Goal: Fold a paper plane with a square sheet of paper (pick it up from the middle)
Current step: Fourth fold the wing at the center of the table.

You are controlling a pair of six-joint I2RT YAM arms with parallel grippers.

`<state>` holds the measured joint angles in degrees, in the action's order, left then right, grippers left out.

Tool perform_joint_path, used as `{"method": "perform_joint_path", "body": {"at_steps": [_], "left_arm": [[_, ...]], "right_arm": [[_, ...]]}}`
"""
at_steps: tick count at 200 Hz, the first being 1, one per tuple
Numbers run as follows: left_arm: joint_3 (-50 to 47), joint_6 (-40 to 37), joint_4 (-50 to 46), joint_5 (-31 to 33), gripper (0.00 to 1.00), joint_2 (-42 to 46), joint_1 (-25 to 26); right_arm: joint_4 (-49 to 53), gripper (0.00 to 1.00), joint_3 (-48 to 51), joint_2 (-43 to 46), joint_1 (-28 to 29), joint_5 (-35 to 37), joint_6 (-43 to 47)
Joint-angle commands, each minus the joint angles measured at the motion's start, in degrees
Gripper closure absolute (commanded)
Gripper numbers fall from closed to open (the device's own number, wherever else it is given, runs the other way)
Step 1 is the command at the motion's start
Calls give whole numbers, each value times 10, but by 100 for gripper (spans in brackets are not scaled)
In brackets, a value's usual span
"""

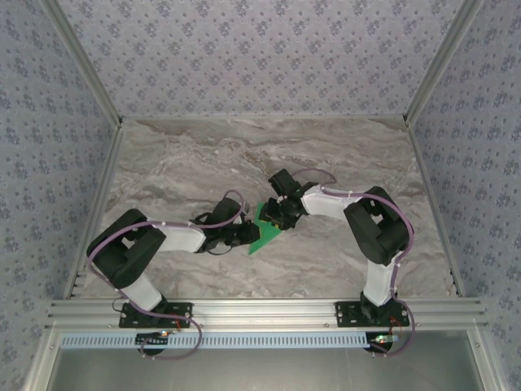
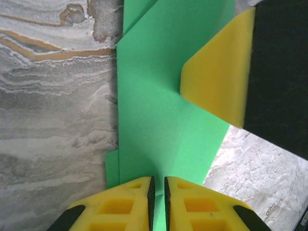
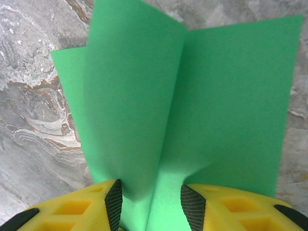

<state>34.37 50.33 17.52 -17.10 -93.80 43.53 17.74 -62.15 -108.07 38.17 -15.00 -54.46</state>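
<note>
square sheet of paper (image 1: 262, 236) | left fingers (image 2: 130, 204) low, closing around its fold | right fingers (image 3: 221, 207) angled down, spread round flap

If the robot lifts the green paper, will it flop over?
Probably floppy: the green paper looks thin, and one flap bends upward in a soft curve. It likely weighs almost nothing, so a nudge could slide it across the smooth table. Its creases may stiffen it slightly.
</note>
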Motion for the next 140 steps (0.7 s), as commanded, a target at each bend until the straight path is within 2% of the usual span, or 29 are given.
{"method": "perform_joint_path", "body": {"at_steps": [1,32,66,100,140], "left_arm": [[15,-18,-48,6,86,-13,3],[28,-34,-91,4,92,-23,3],[37,-54,-139,3,99,-35,2],[45,-75,-171,2,100,-46,3],[53,-87,-185,4,100,-56,4]], "right_arm": [[48,54,54,-103,3,63,-2],[51,55,52,-77,1,54,-1],[61,56,35,-12,-9,39,18],[22,56,30,69,-27,-5,65],[-19,78,46,96,-22,-37,114]]}}
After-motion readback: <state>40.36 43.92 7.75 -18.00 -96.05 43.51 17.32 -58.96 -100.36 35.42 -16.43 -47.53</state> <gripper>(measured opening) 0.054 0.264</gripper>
